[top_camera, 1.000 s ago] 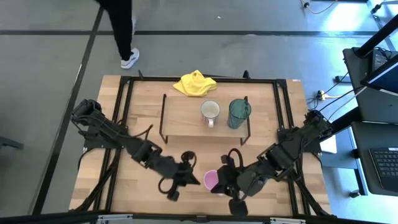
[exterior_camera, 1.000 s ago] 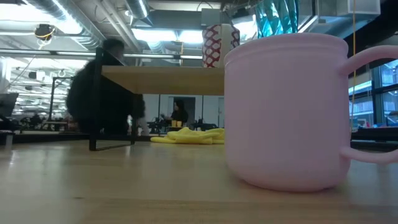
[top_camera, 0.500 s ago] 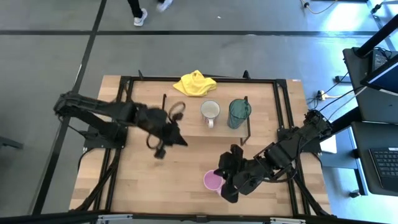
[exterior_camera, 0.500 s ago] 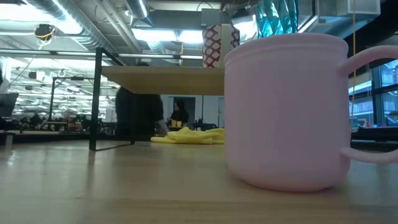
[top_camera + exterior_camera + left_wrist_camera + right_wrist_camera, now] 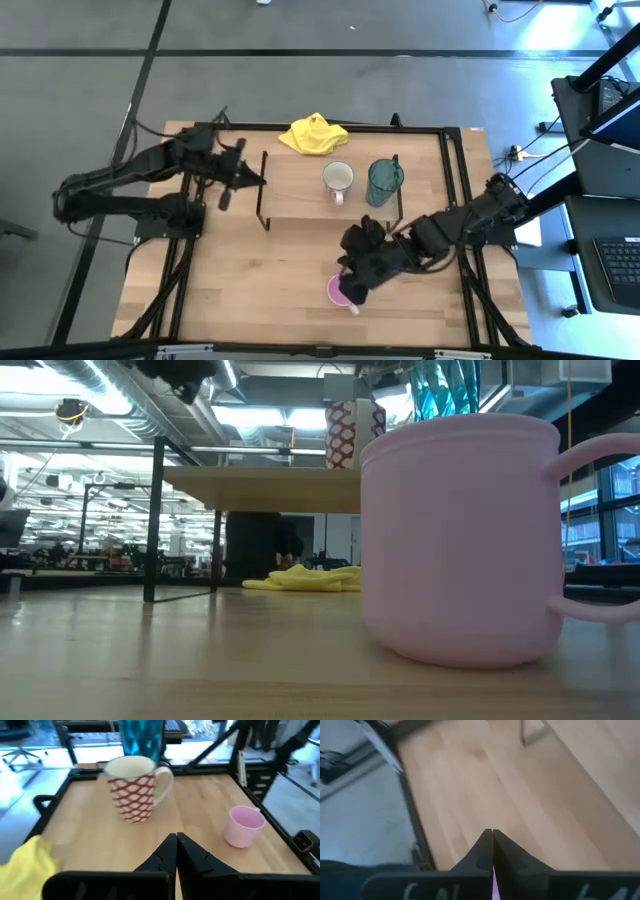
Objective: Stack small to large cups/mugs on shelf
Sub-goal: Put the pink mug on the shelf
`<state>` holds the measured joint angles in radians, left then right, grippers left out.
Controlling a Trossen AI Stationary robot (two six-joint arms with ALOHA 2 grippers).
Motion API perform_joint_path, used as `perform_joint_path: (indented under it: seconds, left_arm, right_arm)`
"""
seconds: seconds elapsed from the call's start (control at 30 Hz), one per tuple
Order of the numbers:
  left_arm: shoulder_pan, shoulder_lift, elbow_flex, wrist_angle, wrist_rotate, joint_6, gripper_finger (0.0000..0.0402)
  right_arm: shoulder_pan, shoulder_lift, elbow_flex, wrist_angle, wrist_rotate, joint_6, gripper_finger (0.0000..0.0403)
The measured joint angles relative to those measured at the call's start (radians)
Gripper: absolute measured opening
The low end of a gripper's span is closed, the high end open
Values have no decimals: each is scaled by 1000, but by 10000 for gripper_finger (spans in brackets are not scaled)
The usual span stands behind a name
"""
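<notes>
Pink mug [image 5: 343, 292] stands on the surface, well in front of the shelf [image 5: 300, 190]; white mug [image 5: 338, 179] and teal cup [image 5: 383, 181] are on it. Right gripper [image 5: 352, 285], clenched and empty, is high above the mug. Fingers should be parted before the rim is taken. Left gripper [image 5: 232, 178], clenched, draws back by the shelf's left end.

Open-plan lab or office floor: ceiling ducts [image 5: 120, 400], strip lights, desk keyboard [image 5: 612, 268].

2 mugs [image 5: 338, 179], 1 cup [image 5: 384, 181], 1 cloth [image 5: 314, 135]
</notes>
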<state>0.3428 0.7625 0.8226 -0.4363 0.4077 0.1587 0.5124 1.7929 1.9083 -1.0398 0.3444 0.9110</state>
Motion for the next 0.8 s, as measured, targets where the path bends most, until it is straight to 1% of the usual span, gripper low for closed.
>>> perform_joint_path:
  seconds: [0.07, 0.13, 0.2, 0.3, 0.47, 0.6, 0.8]
  left_arm:
    - [35, -43, -23, -4, 13, -24, 3]
    - [50, -92, -49, -32, 1, -58, 1]
    - [47, -139, -73, -51, -51, -107, 1]
    - [23, -207, -118, -95, -159, -180, 1]
    - [-29, -306, -187, -105, -264, -281, 2]
    - [-61, -357, -227, -107, -294, -363, 1]
    - [-121, -379, -236, -122, -367, -416, 1]
  right_arm:
    - [-26, 17, 0, -51, -56, 41, 2]
    - [-35, 31, 0, -122, -90, 80, 2]
    - [-36, 42, 0, -144, -112, 107, 2]
    - [-32, 61, 0, -172, -144, 154, 2]
    - [-30, 90, 0, -238, -223, 209, 12]
    - [-29, 104, -1, -255, -253, 239, 47]
    - [-29, 122, -1, -253, -253, 282, 124]
